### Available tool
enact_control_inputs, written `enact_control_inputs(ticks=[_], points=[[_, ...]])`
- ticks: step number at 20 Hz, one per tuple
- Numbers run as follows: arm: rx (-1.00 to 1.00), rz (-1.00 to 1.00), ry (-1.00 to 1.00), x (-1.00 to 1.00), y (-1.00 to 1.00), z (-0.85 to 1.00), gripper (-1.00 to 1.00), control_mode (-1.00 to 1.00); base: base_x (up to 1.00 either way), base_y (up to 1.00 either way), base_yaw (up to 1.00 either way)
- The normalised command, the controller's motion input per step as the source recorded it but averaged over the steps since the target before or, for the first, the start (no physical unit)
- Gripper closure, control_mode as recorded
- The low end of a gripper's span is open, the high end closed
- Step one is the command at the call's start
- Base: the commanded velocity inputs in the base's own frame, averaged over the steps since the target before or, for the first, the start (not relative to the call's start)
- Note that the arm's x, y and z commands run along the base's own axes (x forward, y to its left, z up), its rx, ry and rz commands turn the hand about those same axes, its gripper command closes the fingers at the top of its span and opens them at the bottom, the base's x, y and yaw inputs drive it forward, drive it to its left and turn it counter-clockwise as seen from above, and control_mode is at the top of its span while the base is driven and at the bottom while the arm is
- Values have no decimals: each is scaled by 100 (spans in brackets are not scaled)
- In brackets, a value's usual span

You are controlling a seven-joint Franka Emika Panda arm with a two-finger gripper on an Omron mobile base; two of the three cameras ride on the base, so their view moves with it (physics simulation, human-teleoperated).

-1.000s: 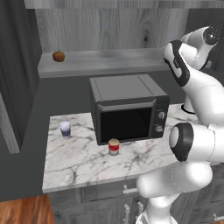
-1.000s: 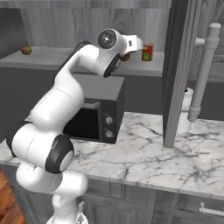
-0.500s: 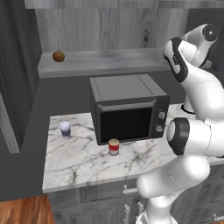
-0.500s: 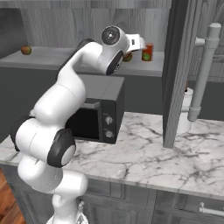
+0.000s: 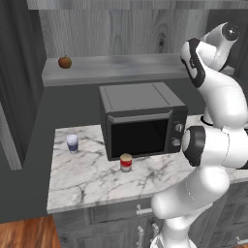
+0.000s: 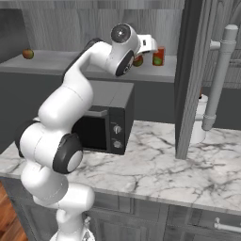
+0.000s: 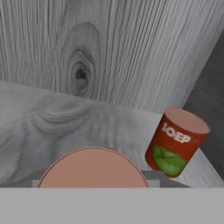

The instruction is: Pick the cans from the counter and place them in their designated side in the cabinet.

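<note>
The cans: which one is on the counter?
The red-and-white can with tan top, before the microwave; the orange-red can stands on the cabinet shelf.

On the shelf (image 6: 56, 63) you had one orange-red can (image 7: 176, 142) standing upright near the right end, close to the dark side wall (image 7: 210, 87), with the wood-grain back wall (image 7: 109, 48) just behind it. A second can's tan top (image 7: 92, 168) sat low in front of the hand. Left of both, the board ran bare as far as the apple (image 5: 65, 61). Below, the microwave (image 5: 140, 123) blocked the middle of the counter (image 5: 87, 177).
</note>
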Motion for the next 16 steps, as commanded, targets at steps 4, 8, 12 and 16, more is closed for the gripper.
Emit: enact_control_inputs(ticks=[4,8,12,16], points=[[-1,0,1,7,-2,0,-100,-100,0,0,0],[0,0,0,6,-6,0,-100,-100,0,0,0],[0,0,0,9,-3,0,-100,-100,0,0,0],[0,0,0,22,0,0,-100,-100,0,0,0]])
